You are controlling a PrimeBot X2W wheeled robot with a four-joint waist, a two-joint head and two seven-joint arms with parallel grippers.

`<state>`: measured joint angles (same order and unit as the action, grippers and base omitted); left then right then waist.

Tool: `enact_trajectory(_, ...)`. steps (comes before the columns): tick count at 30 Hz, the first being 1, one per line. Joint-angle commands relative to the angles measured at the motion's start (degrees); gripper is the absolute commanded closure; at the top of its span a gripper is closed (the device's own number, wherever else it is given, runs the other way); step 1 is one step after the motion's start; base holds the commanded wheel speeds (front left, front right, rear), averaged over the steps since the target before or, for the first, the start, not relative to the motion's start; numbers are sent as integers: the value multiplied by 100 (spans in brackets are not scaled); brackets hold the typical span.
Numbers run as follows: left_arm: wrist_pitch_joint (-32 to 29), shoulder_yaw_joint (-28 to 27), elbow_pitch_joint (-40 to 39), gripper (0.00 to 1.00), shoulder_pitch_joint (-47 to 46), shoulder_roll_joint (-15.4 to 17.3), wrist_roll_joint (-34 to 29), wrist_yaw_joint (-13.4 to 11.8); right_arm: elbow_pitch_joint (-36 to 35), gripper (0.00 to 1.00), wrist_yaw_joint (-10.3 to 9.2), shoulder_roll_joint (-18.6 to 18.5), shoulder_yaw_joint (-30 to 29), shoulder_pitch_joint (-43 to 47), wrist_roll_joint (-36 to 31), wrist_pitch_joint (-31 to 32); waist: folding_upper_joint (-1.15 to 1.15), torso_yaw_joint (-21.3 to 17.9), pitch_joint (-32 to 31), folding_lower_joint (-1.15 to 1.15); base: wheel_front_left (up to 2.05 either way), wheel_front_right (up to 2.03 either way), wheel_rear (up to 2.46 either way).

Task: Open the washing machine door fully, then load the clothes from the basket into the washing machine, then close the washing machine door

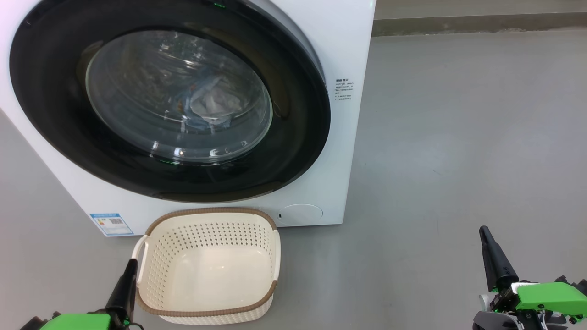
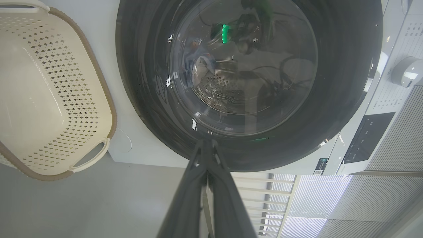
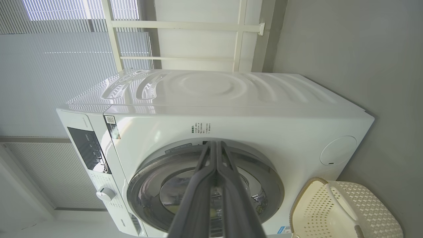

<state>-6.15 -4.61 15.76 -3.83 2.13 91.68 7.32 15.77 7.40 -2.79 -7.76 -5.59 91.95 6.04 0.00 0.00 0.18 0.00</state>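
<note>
Left gripper [image 1: 130, 270]: clenched, nothing held, seen beside basket [image 1: 151, 256] | right gripper [image 1: 487, 238]: clenched, nothing held, well apart over floor [image 1: 458, 137] | washing machine door [image 1: 293, 151]: shut on washing machine [image 1: 348, 68] | clothes [image 1: 208, 103]: seen inside through glass | basket: placed before machine, nothing in it

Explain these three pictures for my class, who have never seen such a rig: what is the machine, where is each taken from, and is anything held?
A wheeled two-armed robot took them. The head view looks down at the floor: a washing machine with its door closed, clothes visible behind the glass, and an empty basket before it. The left gripper and right gripper are both shut and hold nothing. The other pictures come from cameras on each wrist, looking along the dark fingers.
</note>
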Motion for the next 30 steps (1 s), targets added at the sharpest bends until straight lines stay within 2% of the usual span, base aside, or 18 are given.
enact_trajectory(1,-39,-197,-170,100,-237,76,44,16,-175,100,9,-14,125,-59,22,44,0,0,0,0,0,0,0)
enact_trajectory(30,-39,-198,-170,100,-237,75,43,17,-175,100,9,-13,122,-59,20,46,0,0,0,0,0,0,0)
